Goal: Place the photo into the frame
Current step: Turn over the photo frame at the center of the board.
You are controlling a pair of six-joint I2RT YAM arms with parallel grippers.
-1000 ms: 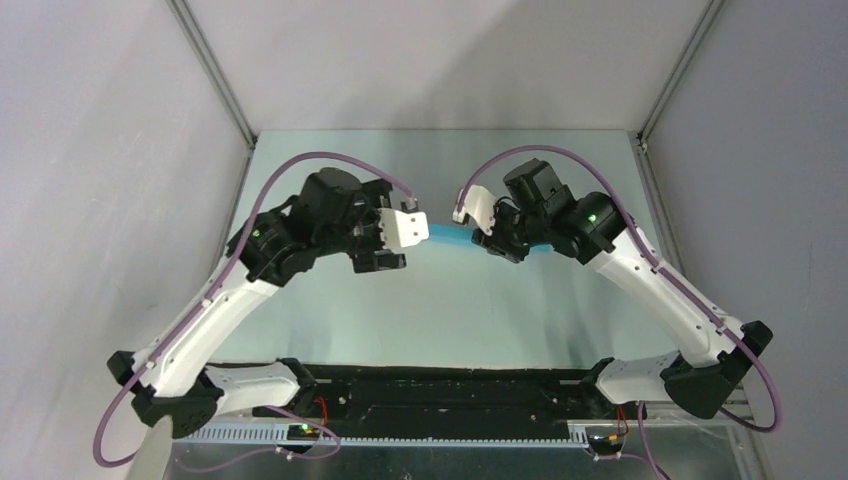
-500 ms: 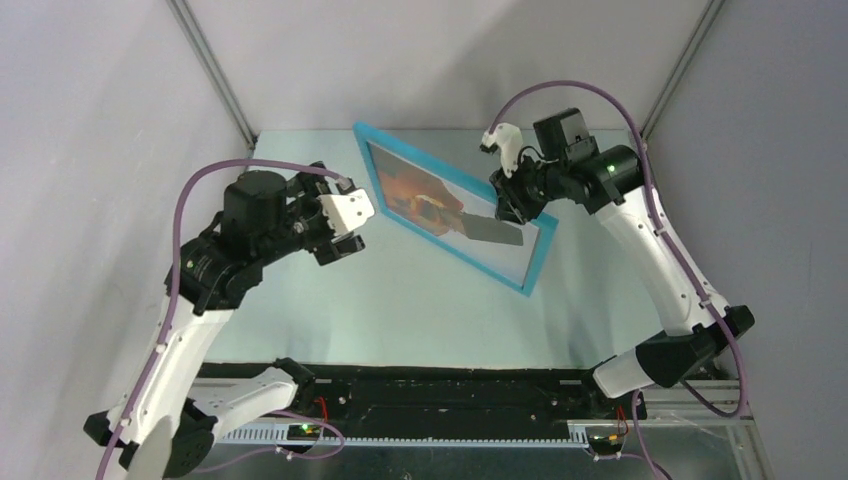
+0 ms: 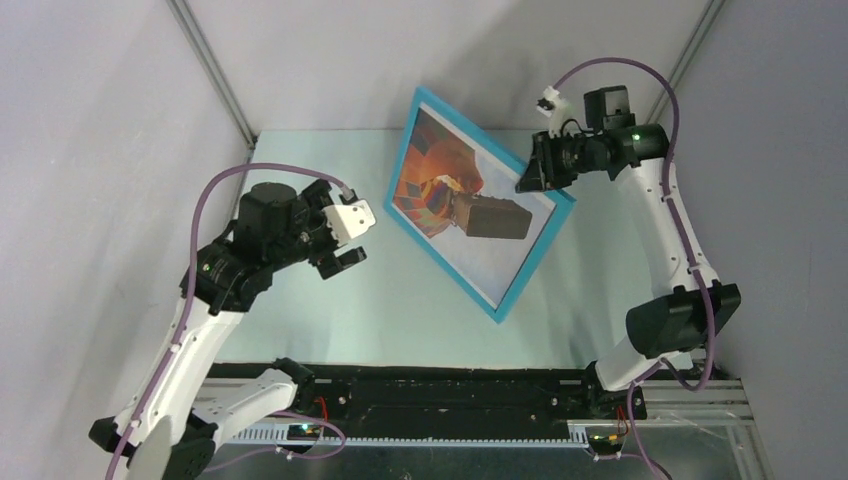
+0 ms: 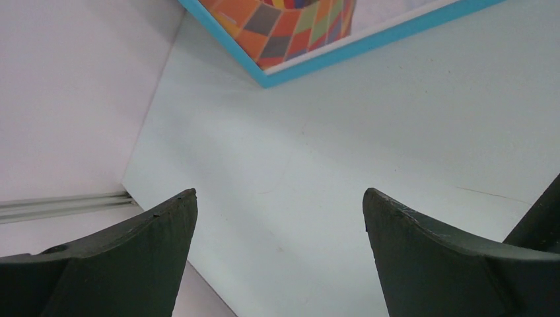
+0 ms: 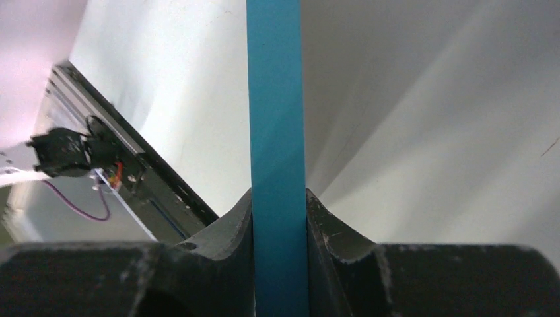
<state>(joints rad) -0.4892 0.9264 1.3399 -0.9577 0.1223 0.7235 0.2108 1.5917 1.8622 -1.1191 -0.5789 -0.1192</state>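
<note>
The frame (image 3: 403, 149) is held up off the desk (image 3: 400, 300), tilted, over the back middle, with its blue front turned toward the top camera and the photo (image 3: 470, 200) of the balloon seen inside its border; whether its lowest corner touches the desk cannot be told. One blue edge, at the upper right, is pinched between the right fingers (image 5: 318, 228). The left fingers (image 4: 152, 244) are spread wide with nothing between them, and are positioned above the desk, apart from the frame, on its left.
</note>
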